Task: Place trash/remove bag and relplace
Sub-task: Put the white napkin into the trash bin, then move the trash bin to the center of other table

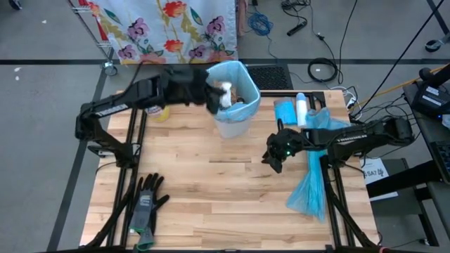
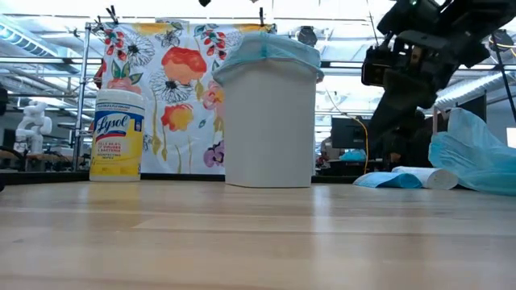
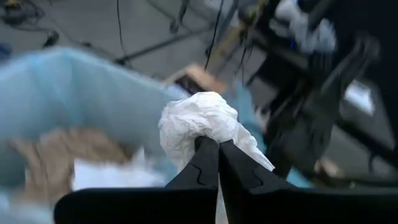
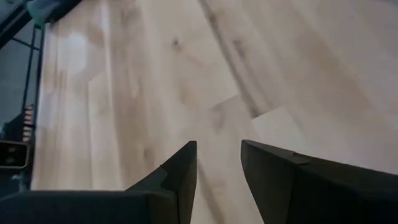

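A white bin (image 1: 233,116) lined with a light blue bag (image 1: 242,74) stands at the table's far middle; it also shows in the low view (image 2: 268,121). Brown and white scraps (image 3: 68,155) lie inside it. My left gripper (image 1: 216,97) is over the bin's left rim, shut on a white tissue wad (image 3: 199,121). My right gripper (image 1: 273,160) is open and empty above bare wood to the right of the bin; its fingers (image 4: 180,177) show a gap over the table. My left gripper pinches the white tissue wad at its near side (image 3: 208,135) between its two fingertips. The wad is lifted clear, over the bin's open mouth, with part of it trailing down beside the fingers (image 3: 255,155).
A loose blue bag (image 1: 313,183) lies at the right edge, with a roll of blue bags (image 1: 285,112) and a white roll (image 1: 301,107) behind it. Black-and-grey gloves (image 1: 148,204) lie at the near left. A yellow Lysol tub (image 2: 118,134) stands at the far left.
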You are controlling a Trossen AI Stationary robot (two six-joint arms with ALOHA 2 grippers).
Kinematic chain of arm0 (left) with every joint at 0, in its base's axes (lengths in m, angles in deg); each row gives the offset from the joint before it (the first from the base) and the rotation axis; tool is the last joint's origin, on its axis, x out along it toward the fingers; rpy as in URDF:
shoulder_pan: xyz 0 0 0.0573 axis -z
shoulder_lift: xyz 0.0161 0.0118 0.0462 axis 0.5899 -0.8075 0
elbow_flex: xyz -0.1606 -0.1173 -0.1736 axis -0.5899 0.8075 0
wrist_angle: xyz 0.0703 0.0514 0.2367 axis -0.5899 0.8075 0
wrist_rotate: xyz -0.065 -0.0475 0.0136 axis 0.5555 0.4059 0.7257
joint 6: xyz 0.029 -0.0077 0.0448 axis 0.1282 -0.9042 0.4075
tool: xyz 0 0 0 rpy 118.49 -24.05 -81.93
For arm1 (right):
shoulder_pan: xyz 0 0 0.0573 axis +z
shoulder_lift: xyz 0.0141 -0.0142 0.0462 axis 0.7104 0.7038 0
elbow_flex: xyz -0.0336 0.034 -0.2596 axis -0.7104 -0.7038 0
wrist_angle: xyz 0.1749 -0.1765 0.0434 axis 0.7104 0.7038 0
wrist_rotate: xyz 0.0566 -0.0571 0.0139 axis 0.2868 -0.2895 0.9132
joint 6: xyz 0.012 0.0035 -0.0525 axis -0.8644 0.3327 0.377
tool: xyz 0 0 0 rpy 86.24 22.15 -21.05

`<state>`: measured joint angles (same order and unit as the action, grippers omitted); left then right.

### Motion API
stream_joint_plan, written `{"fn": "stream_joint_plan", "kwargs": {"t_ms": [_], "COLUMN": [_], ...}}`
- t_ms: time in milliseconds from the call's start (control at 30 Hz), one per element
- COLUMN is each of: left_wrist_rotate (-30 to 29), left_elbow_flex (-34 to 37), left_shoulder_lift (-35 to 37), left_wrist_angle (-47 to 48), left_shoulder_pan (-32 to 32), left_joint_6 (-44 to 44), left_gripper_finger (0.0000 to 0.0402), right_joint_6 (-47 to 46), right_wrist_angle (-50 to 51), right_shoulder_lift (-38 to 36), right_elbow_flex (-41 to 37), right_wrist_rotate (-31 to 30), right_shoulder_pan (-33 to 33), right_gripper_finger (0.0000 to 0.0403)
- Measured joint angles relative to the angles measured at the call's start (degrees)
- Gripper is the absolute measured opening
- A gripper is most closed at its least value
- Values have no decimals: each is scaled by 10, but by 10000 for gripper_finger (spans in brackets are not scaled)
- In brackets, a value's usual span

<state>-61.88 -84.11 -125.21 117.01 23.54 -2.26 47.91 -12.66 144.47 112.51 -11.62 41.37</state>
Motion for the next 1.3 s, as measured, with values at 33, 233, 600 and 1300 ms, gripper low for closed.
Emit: {"fn": "stream_joint_plan", "kwargs": {"t_ms": [33, 233, 600, 1300], "left_wrist_rotate": [5, 17, 35, 3], "left_elbow_flex": [0, -1, 0, 0], "left_shoulder_lift": [0, -7, -61, -19], "left_wrist_angle": [-16, -33, -30, 109], "left_shoulder_pan": [-12, -68, -111, -140], "left_joint_6": [0, -1, 44, 125], "left_gripper_finger": [12, 51, 154, 174], "right_joint_6": [8, 32, 25, -66], "right_wrist_angle": [0, 0, 0, -81], "right_shoulder_lift": [0, 0, 0, 0], "right_elbow_flex": [0, 0, 0, 0], "right_wrist_rotate": [1, 26, 32, 23], "right_shoulder_pan": [-8, -46, -63, -150], "right_gripper_finger": [116, 116, 116, 116]}}
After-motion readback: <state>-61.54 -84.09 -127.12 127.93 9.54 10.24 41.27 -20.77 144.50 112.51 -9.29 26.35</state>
